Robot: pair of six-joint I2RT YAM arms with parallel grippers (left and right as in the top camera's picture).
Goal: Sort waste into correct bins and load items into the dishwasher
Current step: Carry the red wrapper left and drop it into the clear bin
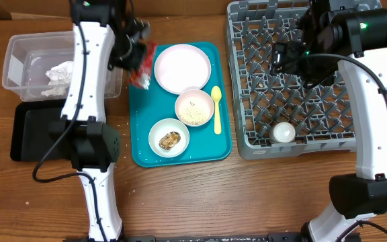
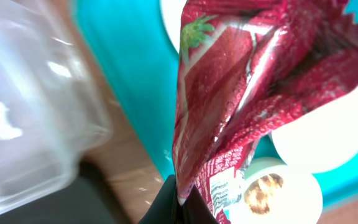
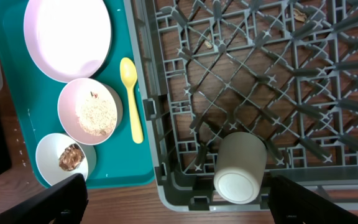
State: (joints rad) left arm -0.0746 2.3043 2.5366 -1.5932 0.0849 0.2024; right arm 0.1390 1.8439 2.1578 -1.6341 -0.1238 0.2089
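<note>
Left gripper (image 1: 133, 48): you have it clenched on the red-and-white wrapper (image 2: 241, 93), pinching one end so the foil hangs free of the fingers.
Wrapper position: it hangs over the far left corner of the teal tray (image 1: 140, 134), just beside the clear tub (image 1: 19, 50).
Right gripper (image 1: 282, 59): your fingers are spread wide and hold nothing, above the far left part of the dish rack (image 1: 237, 144).
Clear tub: it sits at the far left corner of the tabletop, with the crumpled napkin (image 1: 59, 75) inside.
Black tray (image 1: 35, 131): it lies at the left edge of the tabletop, touching the tub's near side.
Plate (image 1: 182, 67): it rests at the tray's far edge.
Rice bowl (image 1: 194, 107): you see it mid-tray, with the yellow spoon (image 1: 217, 107) along the tray's right edge beside it.
Bowl with brown food piece (image 1: 168, 138): it stands near the tray's near edge.
White cup (image 1: 283, 132): it stands upside down at the rack's near edge, left of the middle.
</note>
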